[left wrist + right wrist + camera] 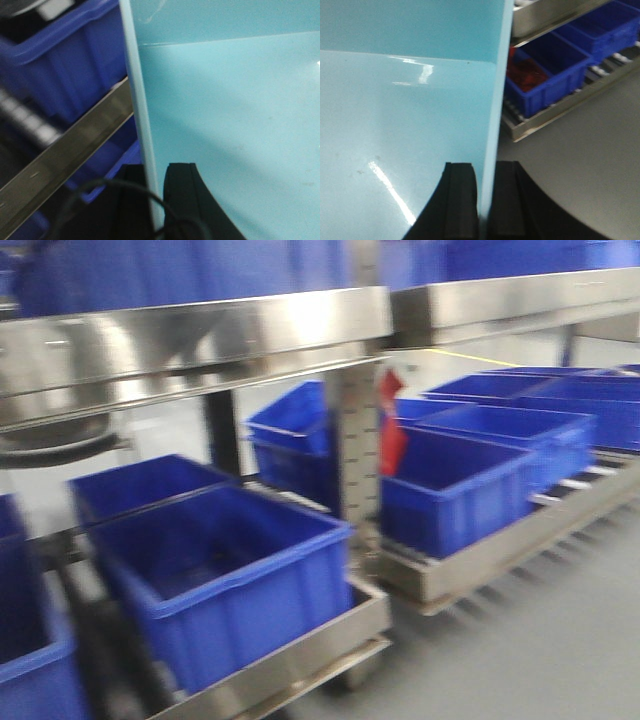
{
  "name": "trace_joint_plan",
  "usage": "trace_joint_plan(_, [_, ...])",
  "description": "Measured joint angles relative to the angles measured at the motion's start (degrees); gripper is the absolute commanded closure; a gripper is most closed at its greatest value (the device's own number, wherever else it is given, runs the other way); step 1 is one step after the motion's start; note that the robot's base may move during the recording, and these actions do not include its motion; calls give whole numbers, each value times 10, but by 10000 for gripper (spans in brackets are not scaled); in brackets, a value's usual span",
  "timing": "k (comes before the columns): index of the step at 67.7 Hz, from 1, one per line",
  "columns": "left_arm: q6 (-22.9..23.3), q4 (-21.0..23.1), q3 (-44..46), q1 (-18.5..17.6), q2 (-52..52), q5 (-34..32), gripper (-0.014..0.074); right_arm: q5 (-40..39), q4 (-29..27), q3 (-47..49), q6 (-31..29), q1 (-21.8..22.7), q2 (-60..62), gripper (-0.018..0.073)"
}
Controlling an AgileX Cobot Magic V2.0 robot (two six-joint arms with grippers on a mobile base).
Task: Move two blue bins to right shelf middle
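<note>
Here, left tool [158, 175] and right tool [484, 170] each clamp a pale-blue bin [395, 125] wall.

Pale cyan bin [395, 125], glossy smooth inside, empty, walls pinched by left hand [158, 176] and right hand [483, 171]

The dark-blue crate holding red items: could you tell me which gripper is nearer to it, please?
Right. The right gripper pinches the pale blue bin's wall, with that crate just beyond it; the left gripper pinches the opposite wall, the crate out of its view.
</note>
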State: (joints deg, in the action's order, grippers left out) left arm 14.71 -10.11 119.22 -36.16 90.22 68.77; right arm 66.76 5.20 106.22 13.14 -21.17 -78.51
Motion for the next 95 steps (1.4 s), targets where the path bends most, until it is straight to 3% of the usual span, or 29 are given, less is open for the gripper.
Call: trace_joint_plan(95, [0, -1, 0, 0, 0, 0, 707, 0, 0, 0, 0, 0, 0, 712])
